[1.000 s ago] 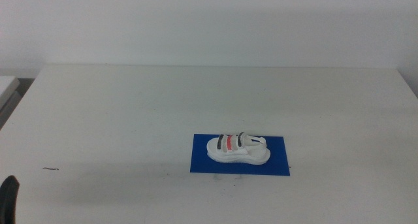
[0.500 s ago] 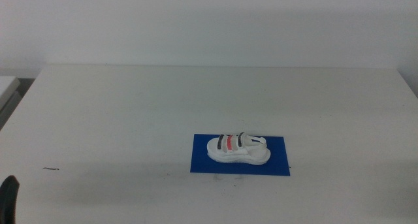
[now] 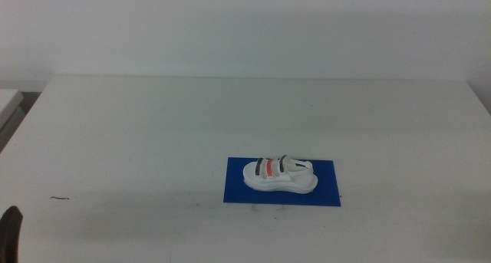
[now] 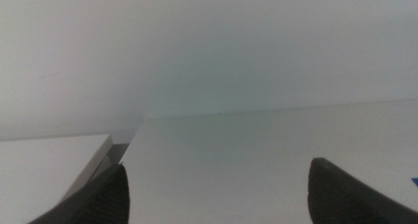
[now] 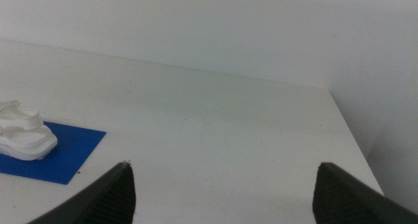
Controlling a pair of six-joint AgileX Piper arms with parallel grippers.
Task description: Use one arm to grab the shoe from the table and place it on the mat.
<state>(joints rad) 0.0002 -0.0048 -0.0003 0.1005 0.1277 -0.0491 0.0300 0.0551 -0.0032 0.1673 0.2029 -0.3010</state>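
The white shoe point(image 3: 280, 175) with dark and red striped straps lies on the blue mat point(image 3: 326, 188) right of the table's point(image 3: 153, 133) middle. It also shows in the right wrist view point(image 5: 23, 139), on the mat point(image 5: 62, 155). My left gripper point(image 3: 9, 231) shows only as a dark tip at the bottom left edge of the middle view; in the left wrist view point(image 4: 215, 188) its jaws stand wide apart and empty. My right gripper point(image 5: 222, 185) is out of the middle view; its jaws stand wide apart and empty, well to the right of the shoe.
A faint dark scuff mark point(image 3: 60, 198) lies on the table at the left. A second white surface point(image 3: 8, 102) stands beyond the table's left edge, with a gap between them point(image 4: 114, 152). A white wall rises behind the table.
The left gripper's dark tip has stayed in place at the bottom left edge. The shoe and mat have not moved.
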